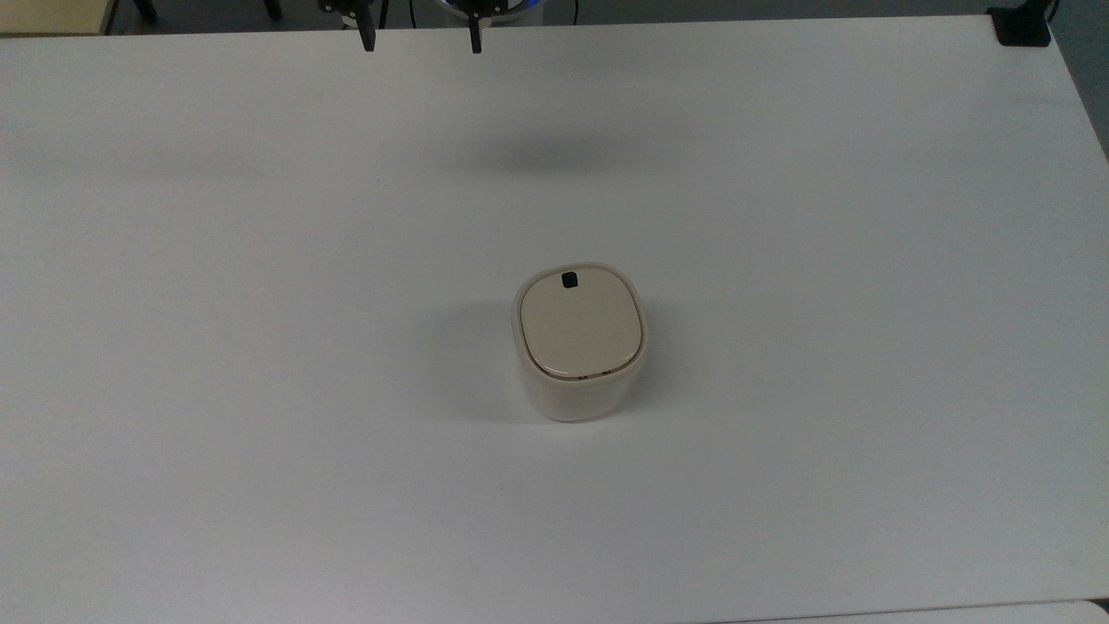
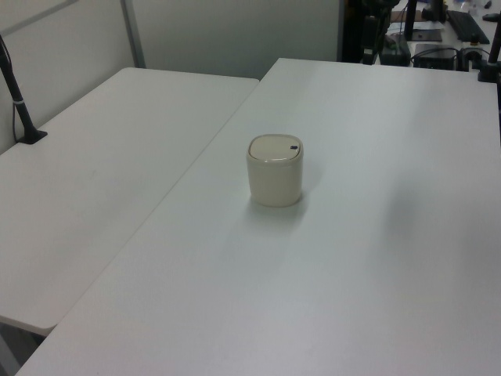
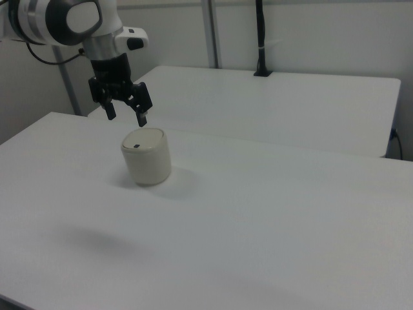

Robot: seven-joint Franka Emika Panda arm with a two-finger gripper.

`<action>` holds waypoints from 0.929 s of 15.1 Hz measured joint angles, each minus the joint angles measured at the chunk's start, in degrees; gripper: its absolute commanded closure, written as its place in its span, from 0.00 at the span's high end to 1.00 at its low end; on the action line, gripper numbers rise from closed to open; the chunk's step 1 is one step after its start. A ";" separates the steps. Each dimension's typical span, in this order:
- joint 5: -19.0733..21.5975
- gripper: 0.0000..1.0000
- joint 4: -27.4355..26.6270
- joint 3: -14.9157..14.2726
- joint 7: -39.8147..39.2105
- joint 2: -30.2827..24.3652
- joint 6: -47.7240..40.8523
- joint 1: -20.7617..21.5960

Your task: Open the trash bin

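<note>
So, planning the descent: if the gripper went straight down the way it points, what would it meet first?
Probably bare table, not the trash bin: the open gripper hangs near the table's far edge in the top view.

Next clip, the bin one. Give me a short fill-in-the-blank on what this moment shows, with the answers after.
1. The lid of the trash bin is ____.
2. The small square button on the lid is coloured ____.
3. The claw has its two fingers ____, holding nothing.
4. The bin stands on a ____ table.

Missing words: closed; black; open; white
</note>
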 measured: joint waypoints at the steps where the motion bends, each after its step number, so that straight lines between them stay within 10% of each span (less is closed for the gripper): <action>1: 0.00 1.00 0.00 0.00 -1.07 0.00 0.00 0.00; 6: 0.00 0.93 -0.07 0.00 -9.07 0.08 0.00 0.00; 9: -0.16 0.58 -0.11 0.07 -10.61 1.23 1.04 1.32; 11: -0.91 0.08 -0.15 0.11 -10.61 2.77 4.77 3.39; 14: -1.25 0.00 -0.18 0.14 -9.40 5.96 11.32 5.54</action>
